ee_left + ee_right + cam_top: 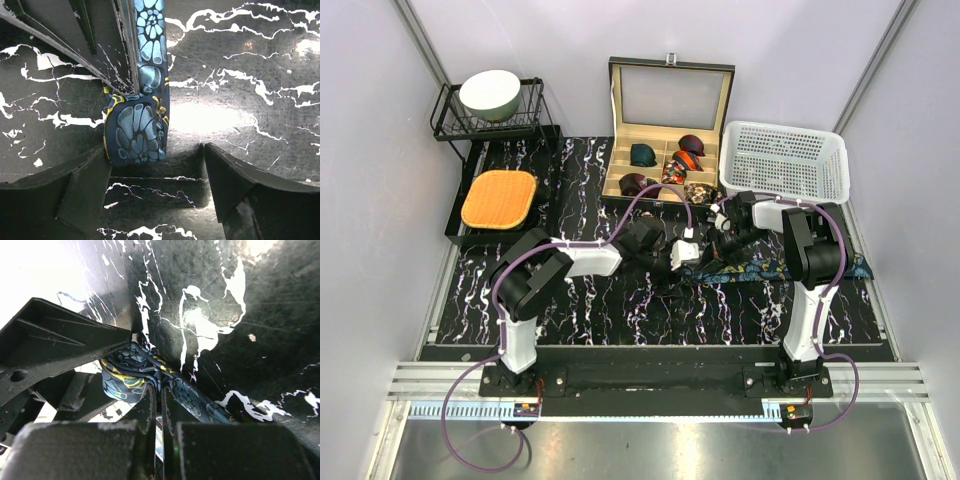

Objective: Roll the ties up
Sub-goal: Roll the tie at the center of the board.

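black marbled table fills the middle of my overhead view, with pale walls on both sides; at the upper left a wire rack carries a bowl, and an orange pad lies below it; top centre, an open box holds the coiled ties in its compartments, and a white basket stands just to its right.

the navy tie, with its teal and gold pattern, lies on the table right of centre; one end is wound into a small roll and the strip trails off toward the right edge of the overhead frame, passing under the right arm.

the right gripper has its jaws pressed together, pinching the fabric where the strip leaves the roll; from the left wrist camera i see it coming in from the upper left with the strip running up beside it.

the left gripper has its jaws spread wide and grips nothing; the roll sits between its fingers, close to the one at the lower left and well apart from the one at the lower right.
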Robot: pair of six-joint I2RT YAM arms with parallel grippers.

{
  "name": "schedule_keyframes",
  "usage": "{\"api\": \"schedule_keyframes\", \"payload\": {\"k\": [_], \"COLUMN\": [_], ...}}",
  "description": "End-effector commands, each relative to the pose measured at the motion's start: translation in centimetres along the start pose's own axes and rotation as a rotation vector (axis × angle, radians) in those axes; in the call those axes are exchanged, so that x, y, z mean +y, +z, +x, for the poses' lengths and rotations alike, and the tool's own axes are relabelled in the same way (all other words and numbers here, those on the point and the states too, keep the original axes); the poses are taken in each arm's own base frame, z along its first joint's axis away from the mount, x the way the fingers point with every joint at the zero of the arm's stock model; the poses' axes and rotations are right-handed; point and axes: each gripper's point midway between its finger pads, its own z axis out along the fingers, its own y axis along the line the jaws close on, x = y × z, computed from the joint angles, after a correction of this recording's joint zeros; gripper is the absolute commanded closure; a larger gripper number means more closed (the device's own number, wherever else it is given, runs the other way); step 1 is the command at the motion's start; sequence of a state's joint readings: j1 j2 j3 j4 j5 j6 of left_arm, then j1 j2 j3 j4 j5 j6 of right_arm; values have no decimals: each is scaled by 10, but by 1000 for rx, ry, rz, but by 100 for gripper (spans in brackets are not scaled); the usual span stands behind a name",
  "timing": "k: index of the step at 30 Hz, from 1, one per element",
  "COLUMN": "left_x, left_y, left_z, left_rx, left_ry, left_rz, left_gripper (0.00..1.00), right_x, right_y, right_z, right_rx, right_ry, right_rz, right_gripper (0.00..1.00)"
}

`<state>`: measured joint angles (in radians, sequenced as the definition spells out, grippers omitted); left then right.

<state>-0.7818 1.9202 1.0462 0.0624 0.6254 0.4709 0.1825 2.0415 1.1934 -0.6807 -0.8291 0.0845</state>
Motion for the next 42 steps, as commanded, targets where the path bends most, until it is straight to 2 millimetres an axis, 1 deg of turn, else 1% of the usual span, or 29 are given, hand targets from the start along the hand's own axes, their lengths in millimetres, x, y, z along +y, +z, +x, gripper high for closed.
{"api": "schedule_keyframes", "payload": {"k": [1, 2, 3, 5, 7, 8, 9, 10, 11, 13, 14, 17, 18, 19, 22, 23, 25, 26, 27, 29, 30, 31, 34, 35, 37, 38, 41, 42], "left_x": [0, -1, -2, -2, 0, 3, 6, 13, 16, 16, 17, 15, 15, 15, 10, 6, 3, 2, -1, -4, -9, -10, -15, -17, -19, -20, -18, -18], "left_y": [-4, -7, -14, -18, -20, -20, -21, -21, -20, -15, -14, -6, -3, -1, 6, 7, 6, 5, 2, -1, -3, -5, -8, -7, -9, -8, -7, -7], "left_z": [11, 11, 15, 15, 19, 19, 19, 16, 13, 13, 8, 7, 9, 9, 19, 26, 35, 37, 50, 56, 65, 67, 76, 77, 82, 82, 83, 85], "left_rx": [5, -16, -31, -37, -23, -21, -20, -26, -29, -26, -36, -52, -55, -62, -57, -44, -16, -7, 26, 47, 70, 76, 102, 104, 117, 116, 128, 138], "left_ry": [-114, -129, -163, -169, -159, -154, -157, -147, -139, -145, -140, -136, -145, -148, -156, -158, -154, -143, -156, -150, -163, -167, -190, -194, -197, -192, -193, -197], "left_rz": [-11, -12, -17, -16, -36, -52, -71, -99, -107, -92, -82, -61, -55, -51, -41, -36, -43, -50, -58, -60, -60, -62, -68, -65, -69, -66, -75, -75], "left_gripper": [26, 28, 34, 37, 38, 36, 33, 26, 25, 20, 19, 20, 21, 26, 37, 46, 54, 60, 63, 73, 77, 80, 85, 87, 87, 87, 88, 88], "right_x": [-29, -28, -26, -23, -19, -17, -15, -14, -13, -12, -12, -11, -9, -9, -5, -4, 1, 6, 9, 16, 20, 23, 35, 38, 42, 42, 41, 42], "right_y": [10, 9, 10, 12, 16, 18, 19, 21, 22, 24, 24, 26, 26, 26, 29, 29, 29, 28, 28, 24, 22, 16, 4, 3, 2, 2, 5, 5], "right_z": [-12, -13, -12, -11, -9, -9, -7, -7, -8, -7, -7, -8, -8, -9, -9, -10, -11, -12, -12, -9, -8, -8, -4, -1, 3, 3, 5, 6], "right_rx": [-61, -71, -71, -73, -69, -71, -69, -69, -75, -73, -76, -77, -77, -83, -86, -87, -83, -80, -77, -64, -63, -66, -63, -54, -48, -46, -24, -14], "right_ry": [-60, -65, -67, -72, -78, -80, -77, -76, -81, -81, -77, -71, -70, -73, -78, -78, -79, -75, -76, -73, -70, -55, -35, -34, -34, -28, -9, -4], "right_rz": [144, 141, 137, 131, 117, 112, 106, 104, 102, 97, 96, 86, 75, 70, 40, 32, 9, -11, -23, -46, -55, -68, -122, -143, -158, -163, -184, -186], "right_gripper": [100, 100, 100, 100, 100, 100, 100, 100, 100, 100, 100, 100, 100, 100, 100, 100, 100, 100, 97, 83, 77, 66, 56, 54, 53, 57, 60, 58]}}
